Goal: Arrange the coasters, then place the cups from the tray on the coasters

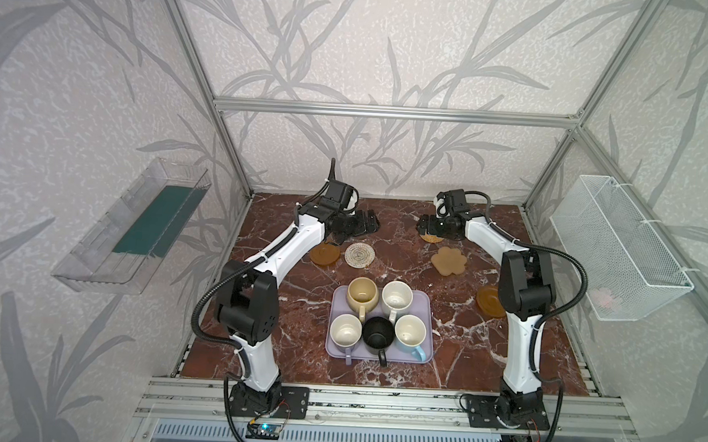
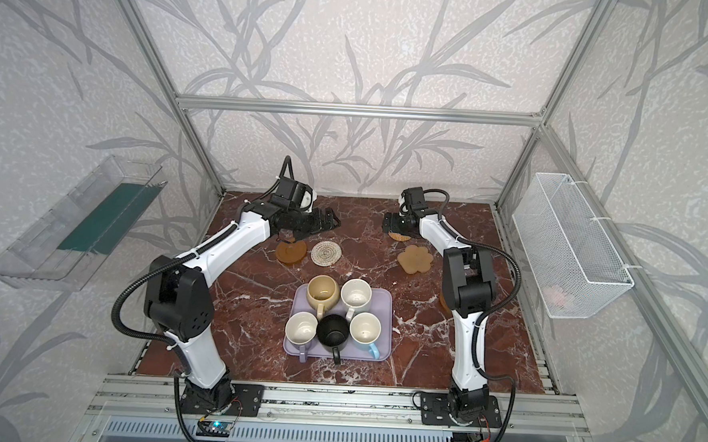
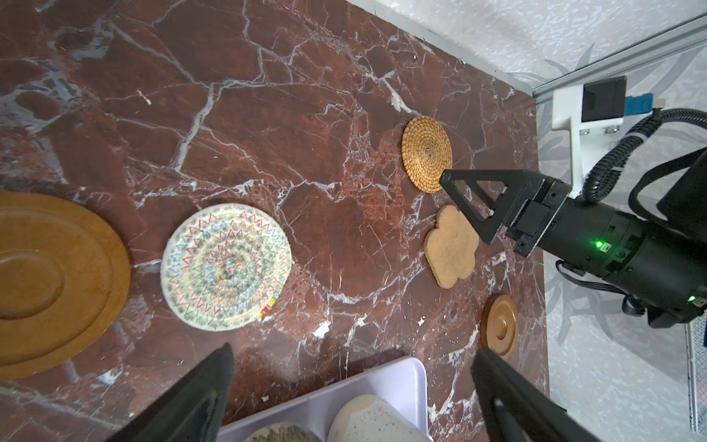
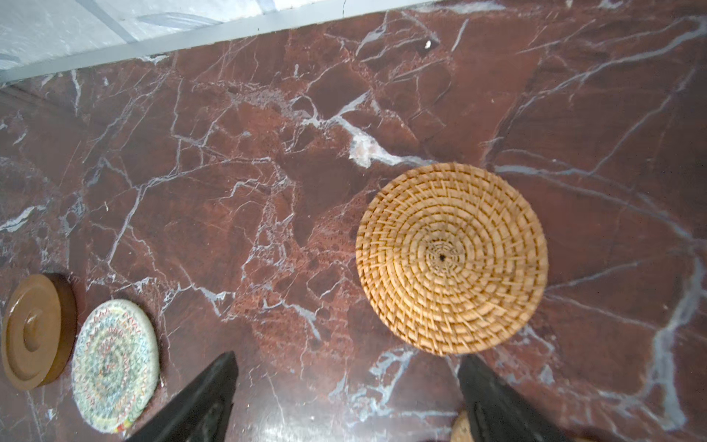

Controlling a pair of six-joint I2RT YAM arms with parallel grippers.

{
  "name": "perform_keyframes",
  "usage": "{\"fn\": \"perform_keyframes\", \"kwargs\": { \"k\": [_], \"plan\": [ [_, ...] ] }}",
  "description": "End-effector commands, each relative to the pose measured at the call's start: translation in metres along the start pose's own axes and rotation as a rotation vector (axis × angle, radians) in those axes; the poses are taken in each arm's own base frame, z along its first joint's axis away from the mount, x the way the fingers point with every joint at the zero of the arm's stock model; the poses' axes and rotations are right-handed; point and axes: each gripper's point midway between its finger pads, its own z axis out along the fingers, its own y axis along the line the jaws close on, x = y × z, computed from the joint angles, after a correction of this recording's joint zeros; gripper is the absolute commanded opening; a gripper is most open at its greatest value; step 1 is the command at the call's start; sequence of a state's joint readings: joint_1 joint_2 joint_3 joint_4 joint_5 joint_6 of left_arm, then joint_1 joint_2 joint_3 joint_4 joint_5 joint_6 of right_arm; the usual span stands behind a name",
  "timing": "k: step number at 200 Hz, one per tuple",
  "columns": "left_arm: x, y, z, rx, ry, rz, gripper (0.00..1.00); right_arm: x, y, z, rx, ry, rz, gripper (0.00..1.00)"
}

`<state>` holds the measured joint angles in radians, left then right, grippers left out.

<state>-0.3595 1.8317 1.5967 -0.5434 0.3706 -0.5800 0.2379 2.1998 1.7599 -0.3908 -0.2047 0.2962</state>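
Jaws on both arms gape empty; five mugs (image 1: 363, 294) sit on the lilac tray (image 1: 424, 307).

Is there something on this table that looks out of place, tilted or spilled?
Nothing is spilled or broken. Two small things: one amber disc lies apart from the other coasters, beside the right arm, and the handles of the lilac cup and black cup overhang the tray at its near rim.

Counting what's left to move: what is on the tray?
Five upright mugs: beige, white, lilac, black, light blue. The tray floor beneath them is covered, so unseen.
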Motion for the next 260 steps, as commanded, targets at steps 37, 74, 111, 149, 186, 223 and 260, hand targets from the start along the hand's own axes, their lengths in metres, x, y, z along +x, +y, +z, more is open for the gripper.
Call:
{"fn": "perform_keyframes", "kwargs": {
  "k": [37,74,111,149,186,223,260],
  "plan": [
    [0.000,-0.017,0.027,0.037,0.034,0.003,0.99,0.001,-0.019,0.024,0.018,0.067,0.068,0.76],
    [0.000,-0.019,0.038,0.026,0.047,0.013,0.99,0.000,-0.026,0.040,0.037,0.106,0.066,0.69],
    [0.005,-0.019,0.047,0.034,0.064,-0.007,0.99,0.002,-0.028,0.054,0.029,0.165,0.066,0.65],
    [0.009,-0.017,0.053,0.023,0.073,0.003,1.00,0.013,-0.030,0.062,0.033,0.233,0.074,0.64],
    [0.009,-0.022,0.050,0.041,0.072,-0.013,0.99,0.027,-0.027,0.062,0.022,0.294,0.065,0.62],
    [0.016,-0.019,0.046,0.042,0.063,-0.026,0.99,0.042,-0.015,0.063,0.000,0.356,0.026,0.61],
    [0.020,-0.015,0.042,0.039,0.057,-0.038,0.99,0.055,0.008,0.065,-0.043,0.392,-0.021,0.60]
  ]
}}
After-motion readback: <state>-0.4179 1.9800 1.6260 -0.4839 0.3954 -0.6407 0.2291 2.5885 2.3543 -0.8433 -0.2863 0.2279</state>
